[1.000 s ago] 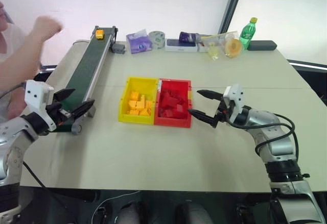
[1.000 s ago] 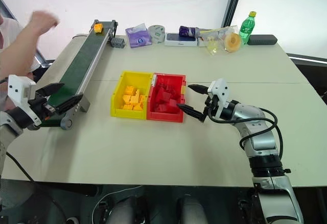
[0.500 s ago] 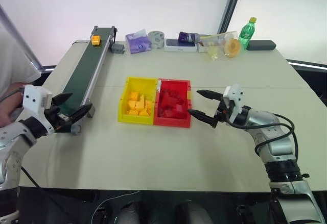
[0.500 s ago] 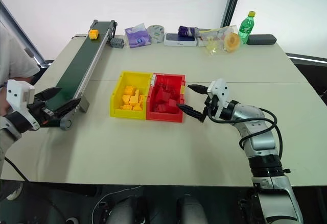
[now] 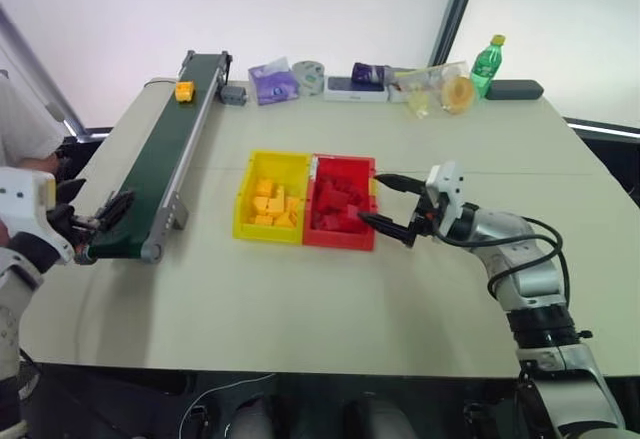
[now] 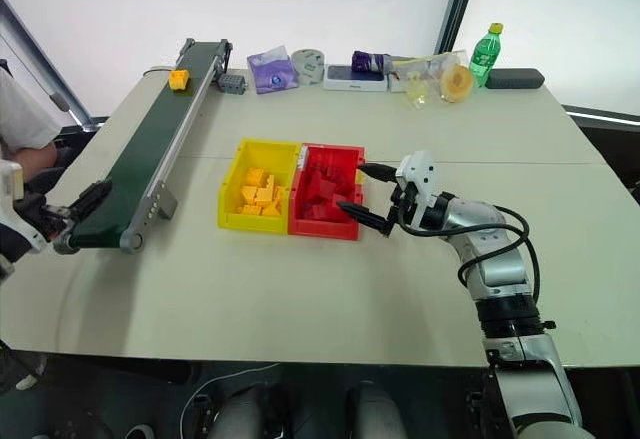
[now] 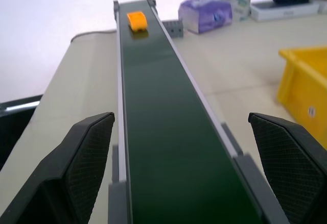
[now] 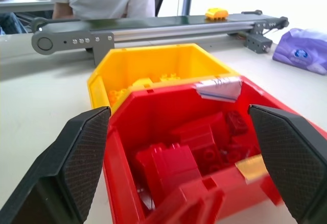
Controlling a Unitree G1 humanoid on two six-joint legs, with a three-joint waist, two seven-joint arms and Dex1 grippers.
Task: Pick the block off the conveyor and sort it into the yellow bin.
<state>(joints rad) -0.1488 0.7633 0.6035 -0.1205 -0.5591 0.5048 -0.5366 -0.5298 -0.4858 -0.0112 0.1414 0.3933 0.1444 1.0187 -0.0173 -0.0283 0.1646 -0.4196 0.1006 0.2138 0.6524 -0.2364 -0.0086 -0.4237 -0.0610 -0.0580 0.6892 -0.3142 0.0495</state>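
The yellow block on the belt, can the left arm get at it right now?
Probably not yet. The block sits at the conveyor's far end, while the left tool waits open at the near end; nothing blocks the belt between.

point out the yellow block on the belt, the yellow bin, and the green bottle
block [image 5: 184, 90], left eye view, on its top face, at the conveyor's far end.
yellow bin [image 5: 241, 207], left eye view, on its left wall.
green bottle [image 5: 485, 66], left eye view, on the middle of its body.

Person [image 5: 25, 129] cut off at the picture's edge, far-table clutter [image 5: 400, 81] too small to identify, red bin [image 8: 214, 147] fully in view
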